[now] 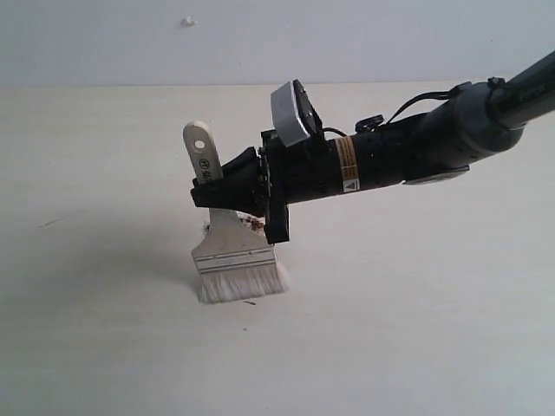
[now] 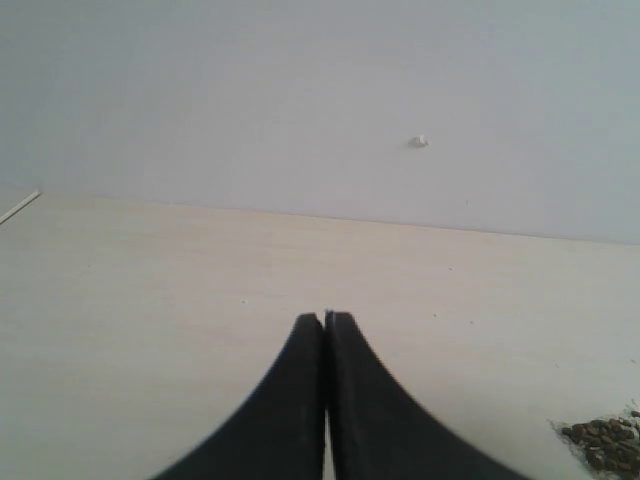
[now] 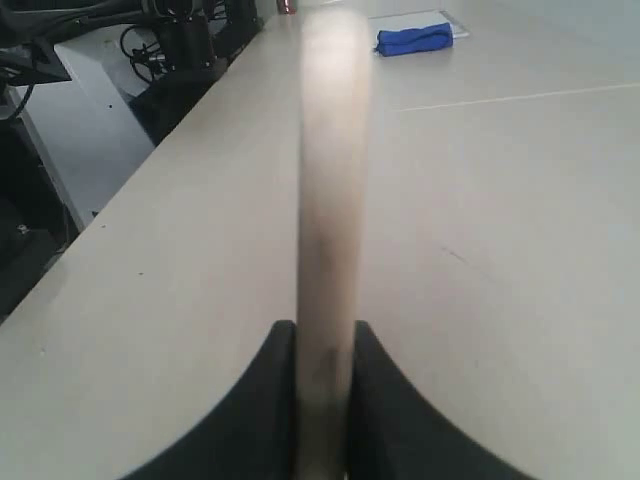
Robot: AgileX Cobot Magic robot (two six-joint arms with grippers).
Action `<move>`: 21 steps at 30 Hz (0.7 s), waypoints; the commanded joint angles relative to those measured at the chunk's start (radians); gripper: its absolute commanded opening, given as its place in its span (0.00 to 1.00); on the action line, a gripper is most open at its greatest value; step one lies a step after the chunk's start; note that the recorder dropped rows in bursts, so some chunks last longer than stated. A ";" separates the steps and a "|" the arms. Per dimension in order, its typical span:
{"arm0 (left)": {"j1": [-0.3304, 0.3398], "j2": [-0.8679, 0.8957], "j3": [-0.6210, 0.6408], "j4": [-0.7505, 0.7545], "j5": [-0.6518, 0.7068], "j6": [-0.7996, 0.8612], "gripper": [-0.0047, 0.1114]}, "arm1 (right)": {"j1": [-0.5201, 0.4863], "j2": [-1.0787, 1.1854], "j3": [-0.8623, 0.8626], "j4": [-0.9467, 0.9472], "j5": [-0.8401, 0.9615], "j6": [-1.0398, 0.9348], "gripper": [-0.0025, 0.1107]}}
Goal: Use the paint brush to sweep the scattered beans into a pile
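Note:
The paint brush (image 1: 232, 251) stands nearly upright with its off-white bristles (image 1: 243, 284) pressed on the pale table (image 1: 416, 312). Its handle end with the hole (image 1: 201, 144) leans up and left. My right gripper (image 1: 211, 189) reaches in from the right and is shut on the handle. In the right wrist view the handle (image 3: 325, 200) runs straight out from between the right gripper's (image 3: 324, 335) jaws. A few reddish-brown beans (image 1: 257, 223) show just behind the brush. The left wrist view shows a dense pile of beans (image 2: 605, 442) off to one side of my left gripper (image 2: 326, 318), which is shut and empty.
A blue object (image 3: 413, 38) lies on a white sheet far along the table. The table edge (image 3: 150, 165) drops off to dark cables and equipment (image 3: 170, 50). A plain wall (image 1: 347, 39) with a small white speck (image 1: 188, 21) stands behind the table.

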 commanded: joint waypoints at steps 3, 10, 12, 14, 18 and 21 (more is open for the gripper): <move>0.000 -0.007 -0.001 -0.008 0.001 0.006 0.04 | -0.005 0.002 -0.057 -0.025 0.011 0.021 0.02; 0.000 -0.007 -0.001 -0.008 0.001 0.006 0.04 | -0.005 -0.028 -0.092 -0.080 -0.005 0.107 0.02; 0.000 -0.007 -0.001 -0.008 0.001 0.006 0.04 | -0.005 -0.062 -0.092 -0.096 -0.005 0.138 0.02; 0.000 -0.007 -0.001 -0.008 0.001 0.006 0.04 | -0.005 -0.106 -0.092 -0.118 -0.005 0.165 0.02; 0.000 -0.007 -0.001 -0.008 0.001 0.006 0.04 | -0.005 -0.206 -0.092 -0.149 -0.005 0.226 0.02; 0.000 -0.007 -0.001 -0.008 0.001 0.006 0.04 | -0.005 -0.288 -0.092 -0.151 0.036 0.307 0.02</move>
